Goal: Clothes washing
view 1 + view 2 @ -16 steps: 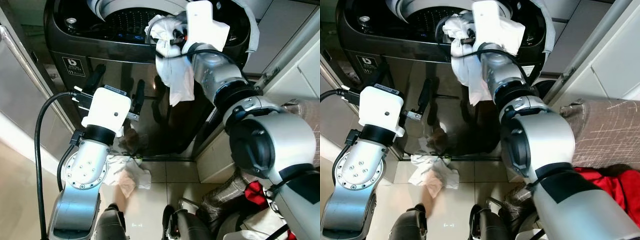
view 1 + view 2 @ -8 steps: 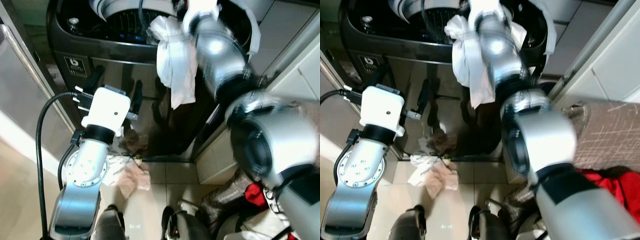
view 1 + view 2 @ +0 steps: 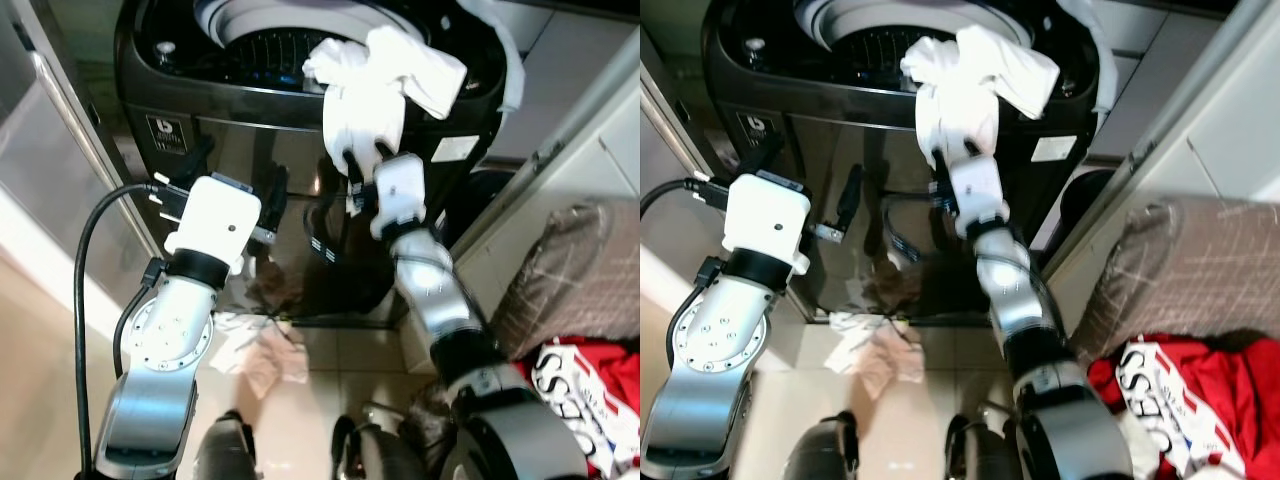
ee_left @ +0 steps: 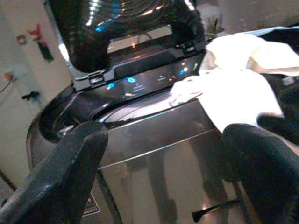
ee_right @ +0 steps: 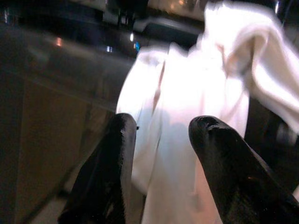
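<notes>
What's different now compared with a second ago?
The right gripper has let go of the white cloth and pulled back down from the washing machine's rim, fingers open on either side of the cloth's hanging end. The cloth stays draped over the rim. The left gripper and the clothes on the floor are unchanged.

Parted right end effector [image 5: 161, 140] fingers frame the white cloth [image 5: 196, 112].

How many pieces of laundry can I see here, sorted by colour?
White, draped over the washing machine's front edge: 1, the white garment
White and pink, lying on the floor: 1, the crumpled pile
Red with black lettering on a white panel, beside the robot's right side: 1, the red garment
Total: 3
</notes>
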